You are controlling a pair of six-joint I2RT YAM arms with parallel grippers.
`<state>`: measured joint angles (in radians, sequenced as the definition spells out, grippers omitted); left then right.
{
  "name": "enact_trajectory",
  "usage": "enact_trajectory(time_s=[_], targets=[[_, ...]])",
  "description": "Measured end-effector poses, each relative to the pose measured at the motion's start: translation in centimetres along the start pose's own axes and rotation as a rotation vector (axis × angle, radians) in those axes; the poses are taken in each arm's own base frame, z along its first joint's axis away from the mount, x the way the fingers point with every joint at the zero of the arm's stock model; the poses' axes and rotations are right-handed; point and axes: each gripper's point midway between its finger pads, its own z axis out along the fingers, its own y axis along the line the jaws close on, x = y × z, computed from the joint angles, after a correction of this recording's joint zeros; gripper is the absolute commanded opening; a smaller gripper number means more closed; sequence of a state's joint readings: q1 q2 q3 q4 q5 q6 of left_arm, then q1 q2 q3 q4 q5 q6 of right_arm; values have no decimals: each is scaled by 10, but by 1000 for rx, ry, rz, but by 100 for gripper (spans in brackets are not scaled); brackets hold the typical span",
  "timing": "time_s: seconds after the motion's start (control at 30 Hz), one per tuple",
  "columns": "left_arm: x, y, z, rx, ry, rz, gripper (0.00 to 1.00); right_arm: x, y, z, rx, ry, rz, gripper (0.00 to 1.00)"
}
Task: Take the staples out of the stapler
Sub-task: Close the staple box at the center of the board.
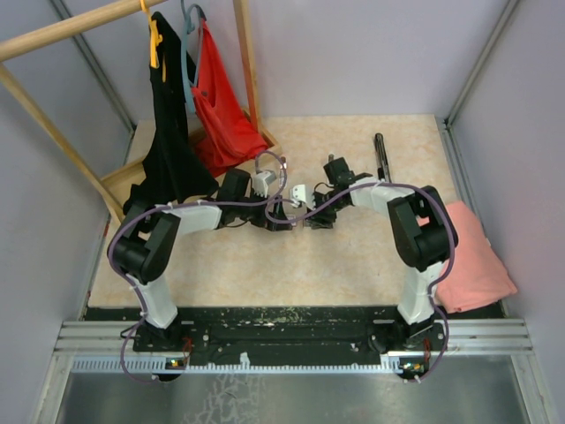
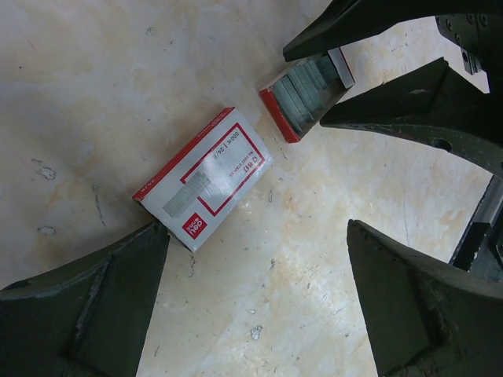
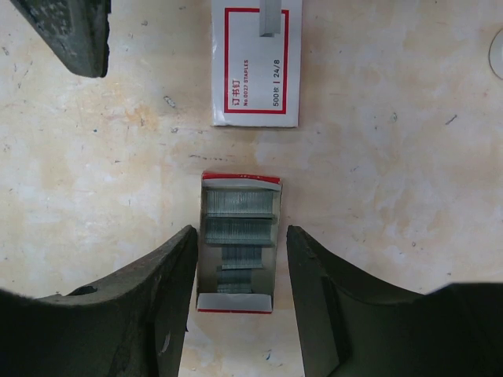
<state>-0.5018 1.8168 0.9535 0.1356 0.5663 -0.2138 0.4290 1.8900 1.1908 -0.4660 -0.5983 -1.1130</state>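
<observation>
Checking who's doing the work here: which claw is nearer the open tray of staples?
Right. The right claw has its fingers flanking the staple tray on both sides; the left claw hangs open off to one side, by the box sleeve.

Table [image 1: 265,265], stapler [image 1: 381,157], box sleeve [image 3: 255,67], staple tray [image 3: 236,251]

The staple box sleeve [image 3: 255,67] is cut off at the right wrist view's top edge. In the left wrist view, the right gripper [image 2: 306,88] hides part of the open staple tray [image 2: 301,106]; whether its fingers [image 2: 393,118] touch it is unclear. From above, the stapler [image 1: 381,159] is too small for detail.
</observation>
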Motion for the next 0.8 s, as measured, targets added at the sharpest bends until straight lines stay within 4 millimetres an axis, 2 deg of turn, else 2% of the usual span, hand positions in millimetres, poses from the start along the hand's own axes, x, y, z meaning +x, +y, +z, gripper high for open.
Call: enact_trajectory(time_s=[0.8], targets=[[-5, -1, 6, 17, -9, -4, 100, -7, -1, 6, 15, -6, 7, 44]])
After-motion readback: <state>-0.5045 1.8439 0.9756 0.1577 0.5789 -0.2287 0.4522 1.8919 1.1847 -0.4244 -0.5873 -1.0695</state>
